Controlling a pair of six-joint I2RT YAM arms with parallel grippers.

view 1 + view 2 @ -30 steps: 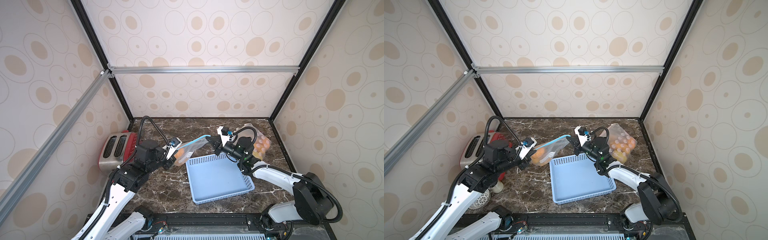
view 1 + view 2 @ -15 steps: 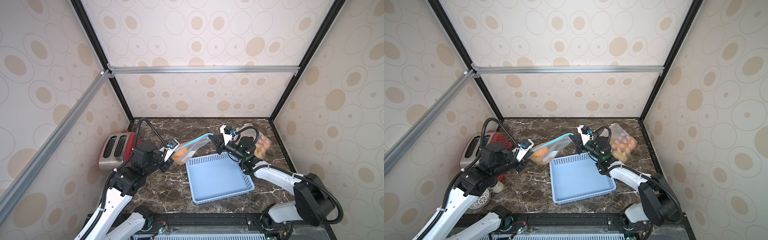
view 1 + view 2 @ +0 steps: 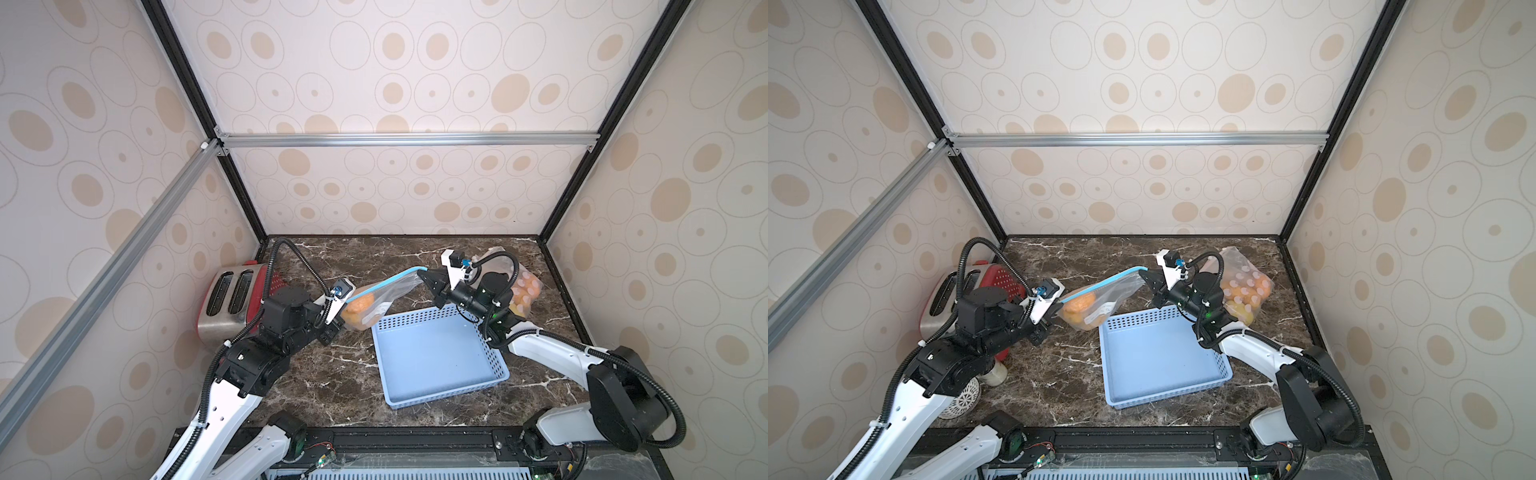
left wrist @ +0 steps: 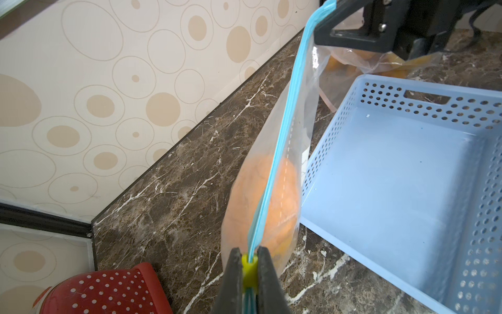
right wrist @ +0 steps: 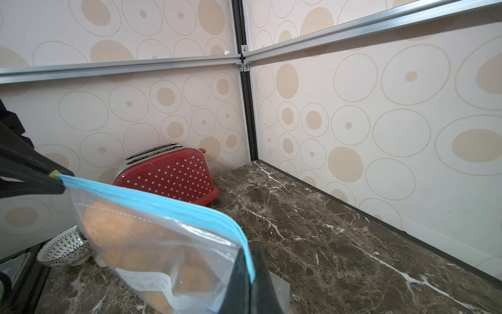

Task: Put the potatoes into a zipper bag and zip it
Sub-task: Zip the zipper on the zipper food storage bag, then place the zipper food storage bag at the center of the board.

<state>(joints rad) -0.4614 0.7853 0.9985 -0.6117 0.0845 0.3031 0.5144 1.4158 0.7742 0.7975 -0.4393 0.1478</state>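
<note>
Closest to the front, the light blue plastic basket (image 3: pixel 432 361) with holes in its walls sits on the dark brown marble table (image 3: pixel 332 374), and nothing is in it. Just past its far edge, the clear plastic zipper bag (image 3: pixel 388 297) with a blue zip strip (image 3: pixel 386 279) hangs in the air, pulled tight between the two arms. The left gripper (image 4: pixel 249 252) is pinching the little yellow-green slider (image 4: pixel 248 271) at one end of the strip. The right gripper (image 3: pixel 427 275) is pinching the other end of the strip and holds that end higher. I think they hold it this way so the top is straight and the slider can run along it. The wrinkly orange potatoes (image 3: pixel 359 306) are inside this bag. They sit down at the low end by the left gripper, because the bag tilts that way. I cannot tell if the zip is shut all the way along. Off to the left, by the wall, stands a red toaster (image 3: pixel 232 299) with white dots, well away from the work. Farthest back on the right, behind the right arm, a second clear bag (image 3: pixel 525 286) full of orange lumps rests on the table.
</note>
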